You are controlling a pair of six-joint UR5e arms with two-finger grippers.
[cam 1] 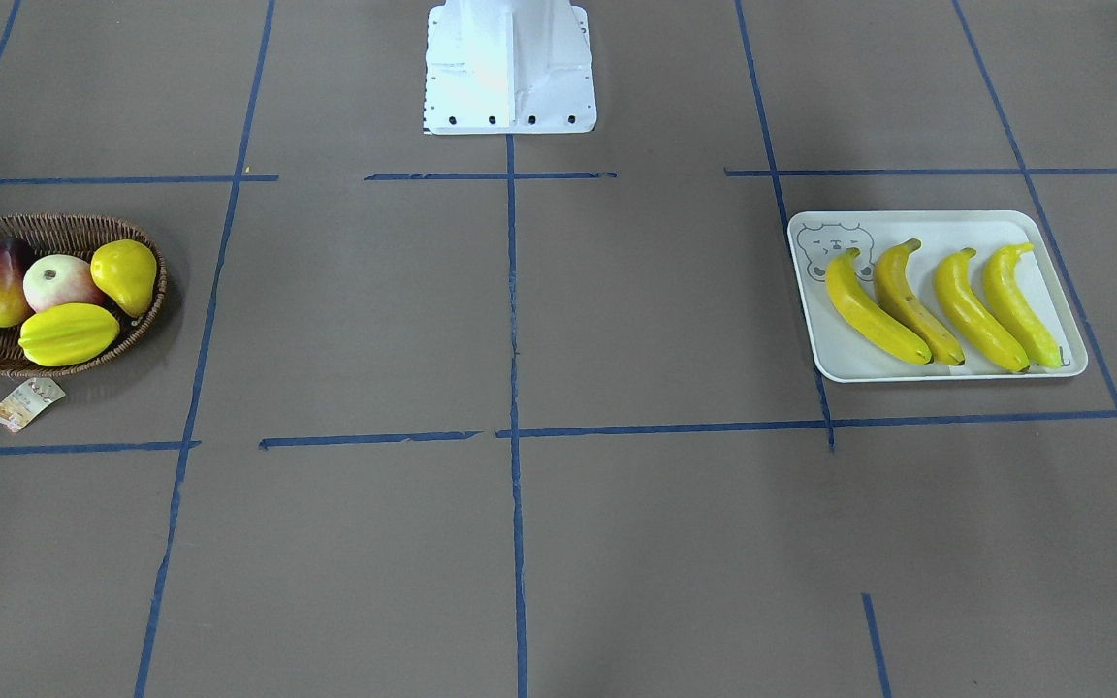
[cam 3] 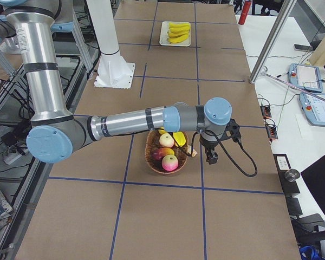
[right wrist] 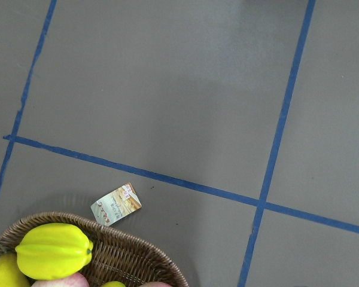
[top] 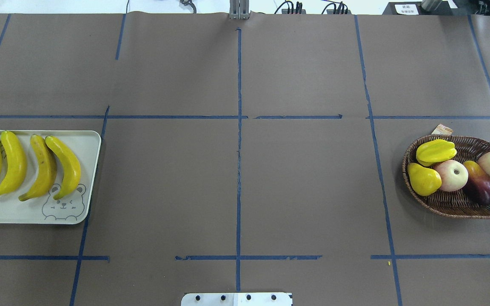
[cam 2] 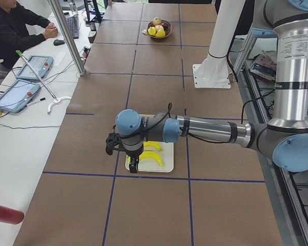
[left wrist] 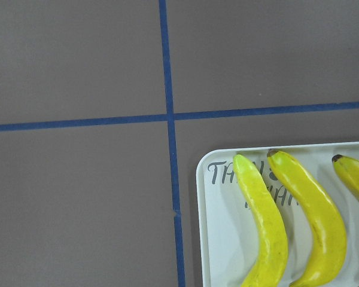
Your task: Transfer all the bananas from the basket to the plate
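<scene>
Several yellow bananas (cam 1: 975, 315) lie side by side on the off-white plate (cam 1: 908, 228) with the bear drawing; they also show from overhead (top: 15, 163) and in the left wrist view (left wrist: 266, 221). The wicker basket (cam 1: 54, 228) holds a pear, a starfruit (cam 1: 69, 334), two apples and a dark fruit, and no banana shows in it. My left gripper (cam 2: 134, 165) hangs above the plate's outer edge. My right gripper (cam 3: 211, 157) hangs just beside the basket (cam 3: 151, 162). Both show only in the side views, so I cannot tell if they are open or shut.
A paper tag (cam 1: 27, 403) lies on the table by the basket. A white post stands at the table's middle edge. Blue tape lines cross the brown table. An operator (cam 2: 10, 25) sits at a side desk with tablets.
</scene>
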